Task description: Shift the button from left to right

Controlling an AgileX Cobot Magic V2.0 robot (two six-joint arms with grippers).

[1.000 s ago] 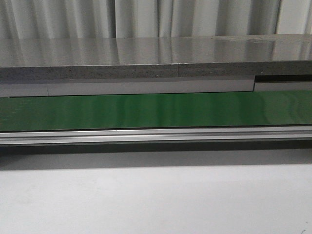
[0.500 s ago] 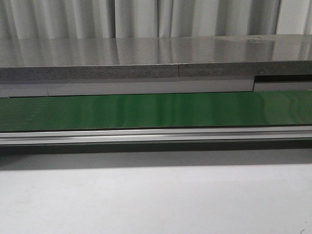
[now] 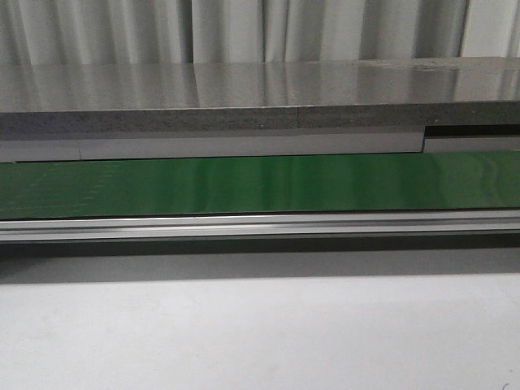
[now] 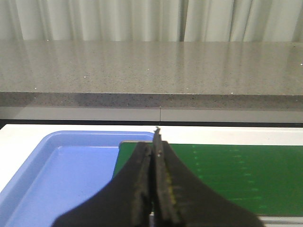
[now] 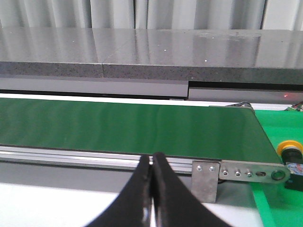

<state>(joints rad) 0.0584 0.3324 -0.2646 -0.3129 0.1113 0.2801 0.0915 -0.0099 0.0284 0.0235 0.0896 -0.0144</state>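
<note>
Your left gripper [image 4: 154,179] is pinched fully together with nothing between its fingers, hanging over the near edge where the blue tray [image 4: 61,175] meets the end of the green belt [image 4: 227,175], and your right gripper [image 5: 151,189] is just as tightly closed and just as empty, poised in front of the belt's aluminium rail [image 5: 94,158]. The button [image 5: 291,158] sits past the belt's right end on the green surface [image 5: 279,203], beside the roller bracket [image 5: 255,174], only partly visible at the picture's edge. From the front you see only the bare belt running across under the grey stone counter [image 3: 260,97], with neither gripper showing.
</note>
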